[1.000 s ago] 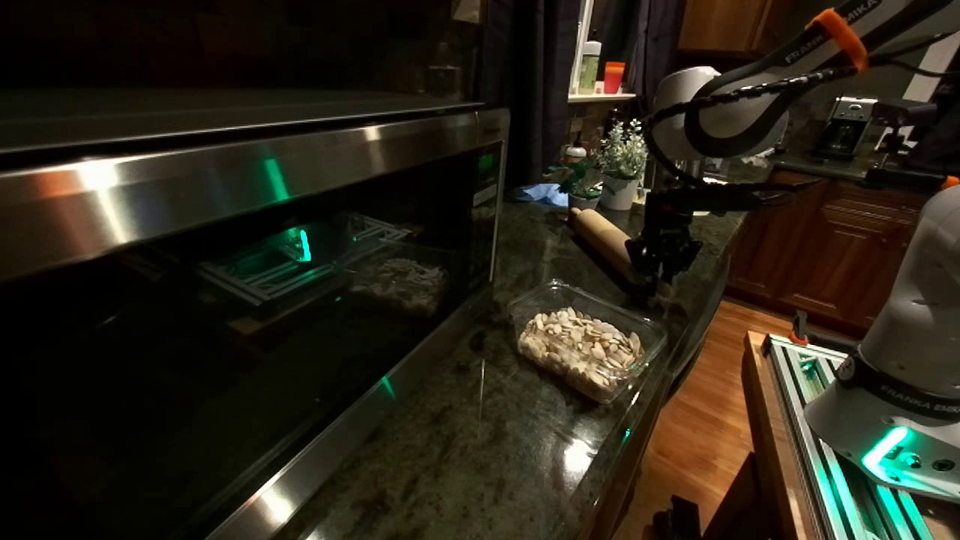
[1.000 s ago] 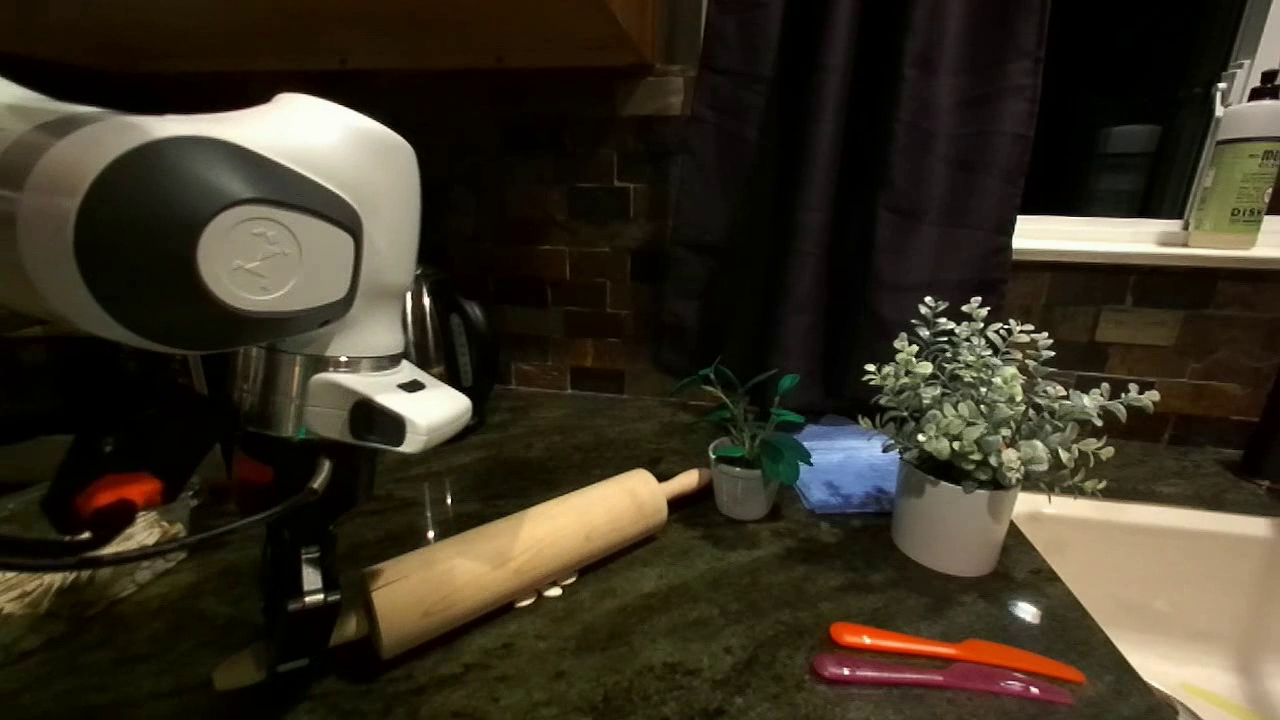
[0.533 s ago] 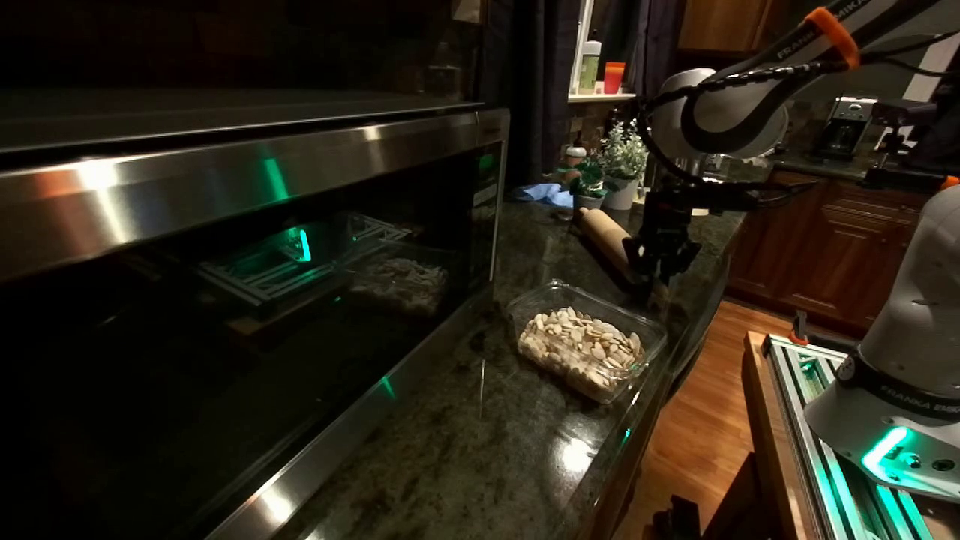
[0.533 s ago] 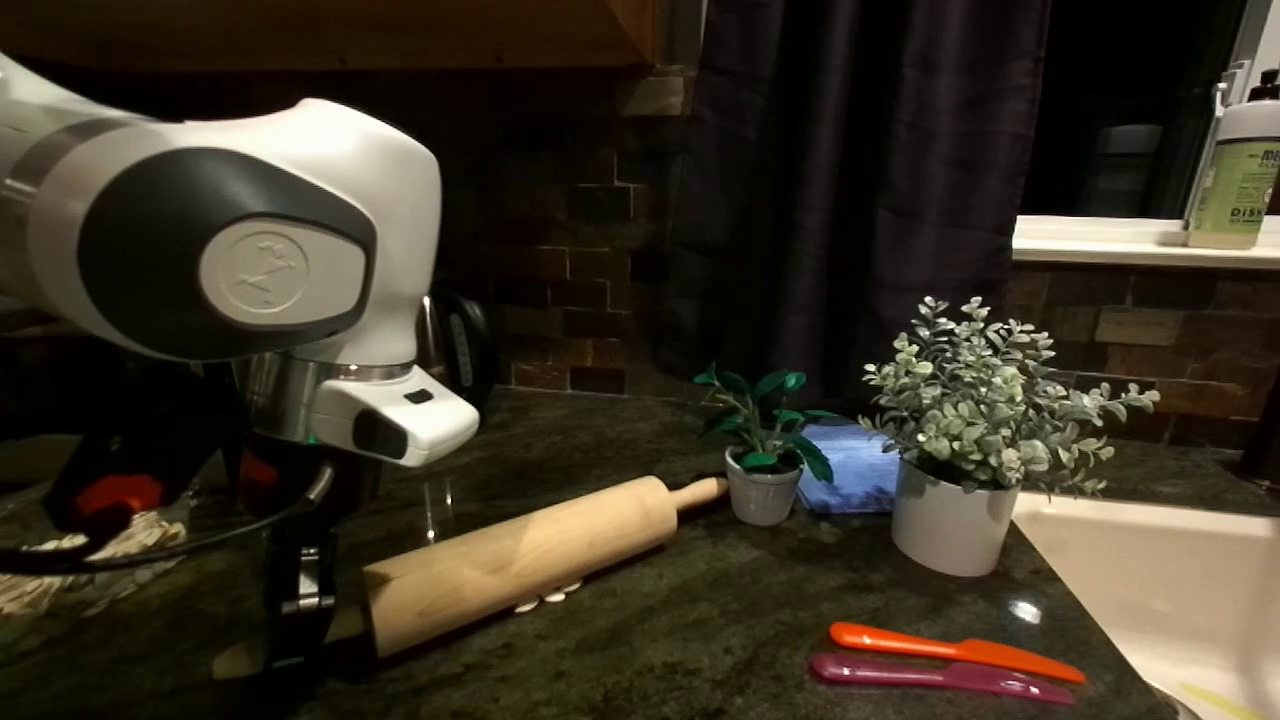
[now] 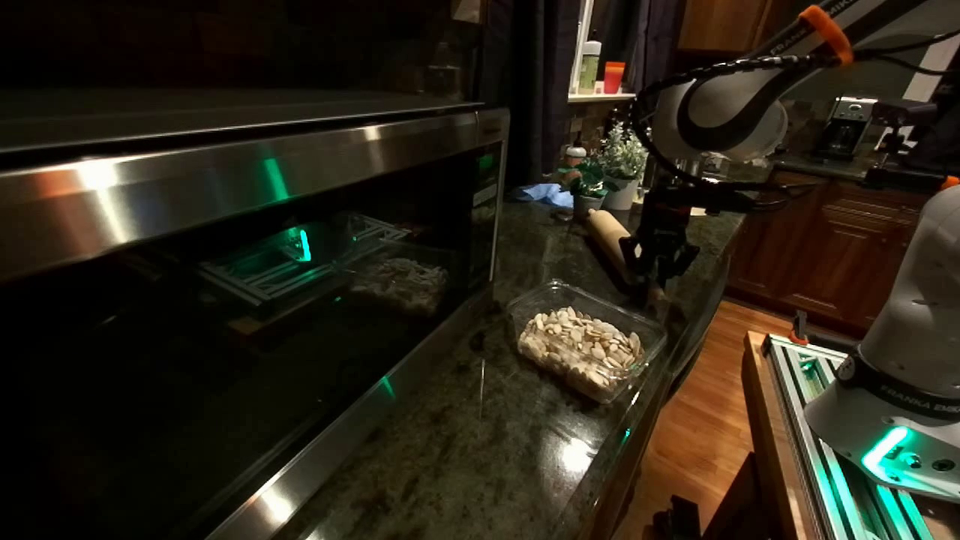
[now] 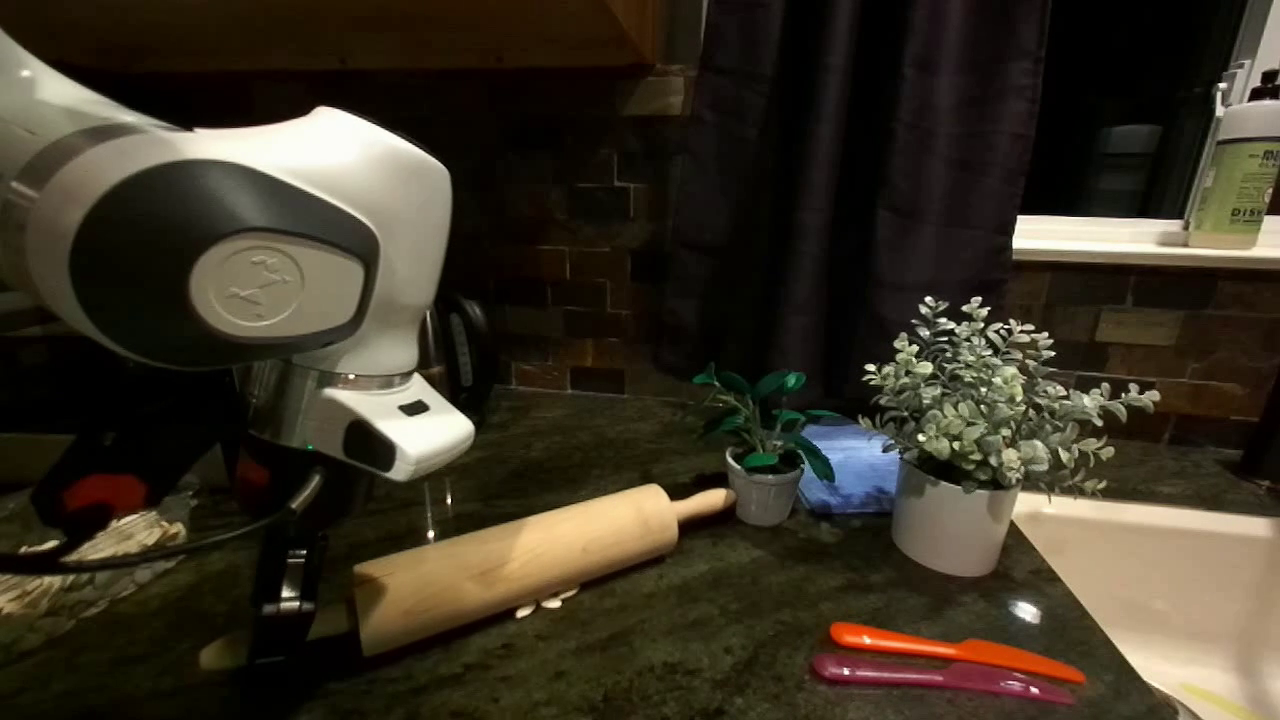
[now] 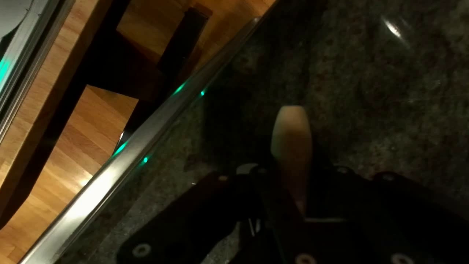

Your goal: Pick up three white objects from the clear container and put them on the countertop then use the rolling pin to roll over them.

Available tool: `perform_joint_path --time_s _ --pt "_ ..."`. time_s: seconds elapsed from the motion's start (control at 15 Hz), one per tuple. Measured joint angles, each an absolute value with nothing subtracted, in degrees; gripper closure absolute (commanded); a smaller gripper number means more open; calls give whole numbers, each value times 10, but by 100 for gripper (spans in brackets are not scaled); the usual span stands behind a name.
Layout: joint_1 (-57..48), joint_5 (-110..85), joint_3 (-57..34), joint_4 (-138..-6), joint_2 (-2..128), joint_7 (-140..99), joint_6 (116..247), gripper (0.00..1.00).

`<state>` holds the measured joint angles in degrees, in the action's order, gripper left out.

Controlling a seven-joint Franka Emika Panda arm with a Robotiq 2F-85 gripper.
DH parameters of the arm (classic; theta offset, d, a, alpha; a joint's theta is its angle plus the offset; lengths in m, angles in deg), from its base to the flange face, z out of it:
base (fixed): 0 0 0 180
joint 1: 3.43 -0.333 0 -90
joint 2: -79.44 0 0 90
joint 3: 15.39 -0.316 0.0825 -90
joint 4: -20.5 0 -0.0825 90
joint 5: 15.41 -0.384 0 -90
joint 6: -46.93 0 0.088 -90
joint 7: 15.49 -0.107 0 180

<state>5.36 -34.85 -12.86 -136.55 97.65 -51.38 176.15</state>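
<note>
Rolling pin (image 6: 515,565) and gripper (image 7: 297,176) meet at one handle (image 7: 292,135): the jaws are drawn in narrow and hold it between them, though the wrist view is too dark to show how each pad bears on the wood. In that view the handle comes up between the fingers, and its rounded tip juts out past them over the countertop (image 7: 366,110), apart from the shining edge. In an exterior view the fingers (image 6: 280,630) reach down across this handle partway along it, with the tip showing on one side and a short stretch of wood on the other before the barrel begins, so the barrel itself lies outside the jaws. From there the pin slants across the countertop, its far handle (image 6: 705,503) reaching to the small plant pot (image 6: 765,497); whether those two touch cannot be told. A few small white objects (image 6: 550,603) lie on the countertop along the barrel's lower edge, apart from the gripper; whether any reach beneath the wood is hidden. In an exterior view the clear container (image 5: 609,310) sits near the gripper but apart from it, with a heap of the same pieces (image 5: 581,345) inside. An orange knife (image 6: 955,650) and a purple knife (image 6: 940,675) lie side by side, well apart from the pin.
</note>
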Motion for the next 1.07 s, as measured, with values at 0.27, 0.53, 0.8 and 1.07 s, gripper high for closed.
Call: perform_joint_path --time_s 0.27,0.53,0.8,1.07 --pt "54 -364 -129 -1365 974 -548 1767 93" --pt "53 -384 -128 -1366 971 -577 1776 93" --pt "53 -417 -125 -1366 966 -588 1787 93" --pt "48 -453 -119 -1366 961 -572 1793 93"
